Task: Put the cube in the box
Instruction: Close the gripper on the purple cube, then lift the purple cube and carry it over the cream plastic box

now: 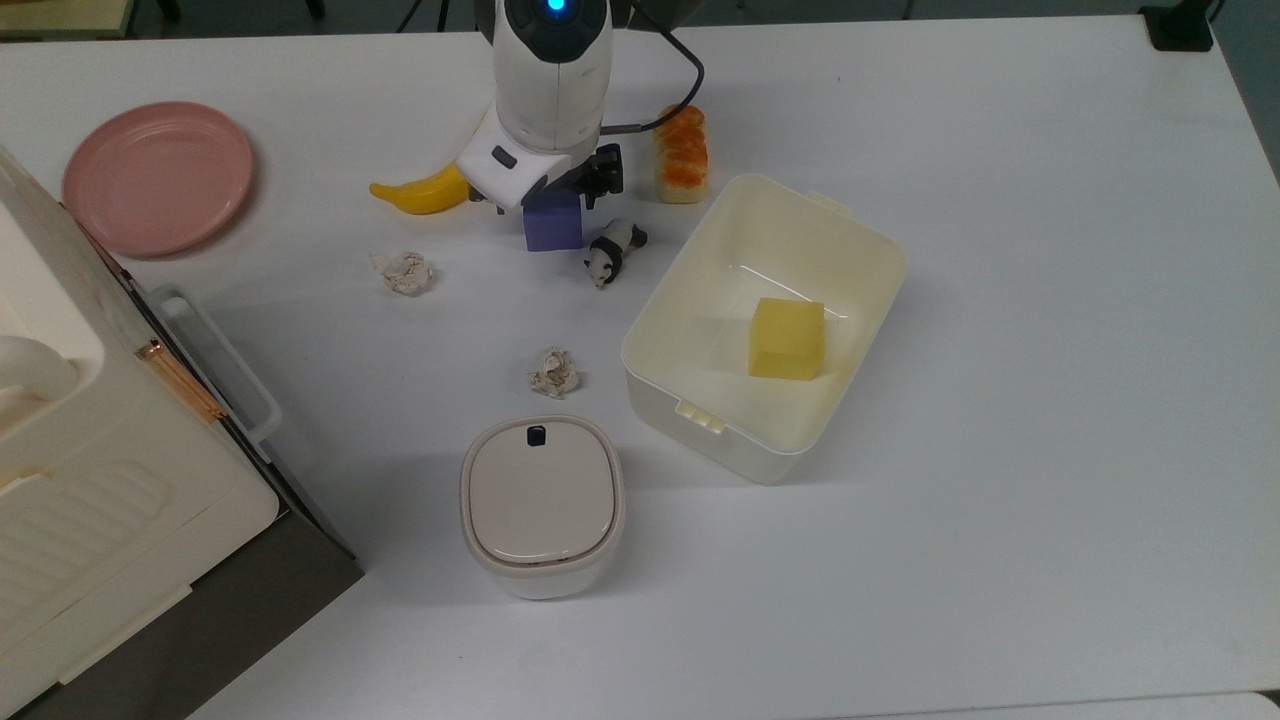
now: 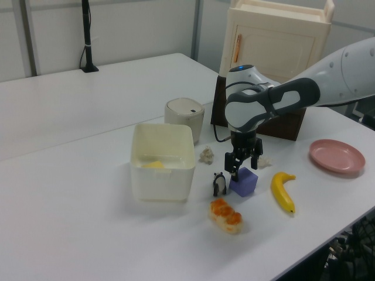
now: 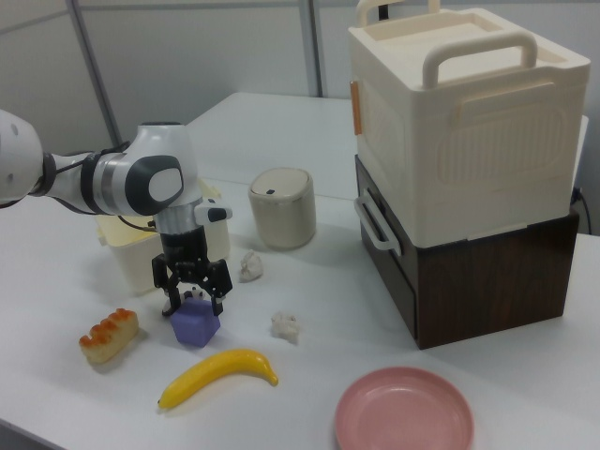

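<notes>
Cube [image 1: 553,225] on bench [image 1: 1000,500], beside panda [image 1: 612,252] — gripper [image 3: 193,295] straddles its top, fingers spread, not visibly clamped. Seat deep, close squarely, lift clear of panda, then carry to box [image 1: 700,400] near yellow cube [image 1: 787,338].

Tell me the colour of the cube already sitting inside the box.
Pale yellow. The cube in the box shows best in the top view.

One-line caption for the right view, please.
Claw straddles the blue-purple cube on the table, between sushi and banana.
</notes>
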Robot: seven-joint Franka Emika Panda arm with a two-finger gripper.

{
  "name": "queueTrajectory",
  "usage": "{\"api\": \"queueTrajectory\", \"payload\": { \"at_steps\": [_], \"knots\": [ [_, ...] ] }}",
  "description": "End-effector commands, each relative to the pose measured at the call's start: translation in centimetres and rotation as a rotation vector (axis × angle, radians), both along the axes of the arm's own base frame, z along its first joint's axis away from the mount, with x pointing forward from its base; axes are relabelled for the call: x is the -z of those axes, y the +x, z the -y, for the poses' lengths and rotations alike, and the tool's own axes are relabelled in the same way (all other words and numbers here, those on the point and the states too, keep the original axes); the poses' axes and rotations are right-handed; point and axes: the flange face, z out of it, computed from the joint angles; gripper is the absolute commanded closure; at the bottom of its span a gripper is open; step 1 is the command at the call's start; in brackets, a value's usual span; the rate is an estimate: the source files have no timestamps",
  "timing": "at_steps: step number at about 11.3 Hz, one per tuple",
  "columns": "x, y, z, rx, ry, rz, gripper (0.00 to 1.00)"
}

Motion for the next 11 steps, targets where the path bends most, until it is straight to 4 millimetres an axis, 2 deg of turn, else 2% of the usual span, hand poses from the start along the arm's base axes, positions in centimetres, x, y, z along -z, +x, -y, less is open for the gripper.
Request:
{"api": "queueTrajectory", "payload": {
  "at_steps": [1,3,4,5,6,7,9,11],
  "knots": [
    [0.0,-0.3,-0.5,0.006,-0.001,0.020,0.00],
    [1.2,-0.3,-0.8,-0.007,-0.002,0.006,0.00],
    [1.8,-0.2,-1.0,-0.012,-0.003,-0.003,0.03],
    [2.3,-0.1,-1.9,-0.030,-0.003,-0.001,0.33],
    [2.3,-0.1,-2.0,-0.038,-0.001,0.000,0.74],
    [1.5,0.0,-2.2,-0.048,0.001,0.010,0.96],
    [-3.1,1.0,-1.7,-0.055,0.008,0.027,1.00],
    [-11.1,3.7,-2.3,-0.022,0.126,0.064,1.00]
  ]
}}
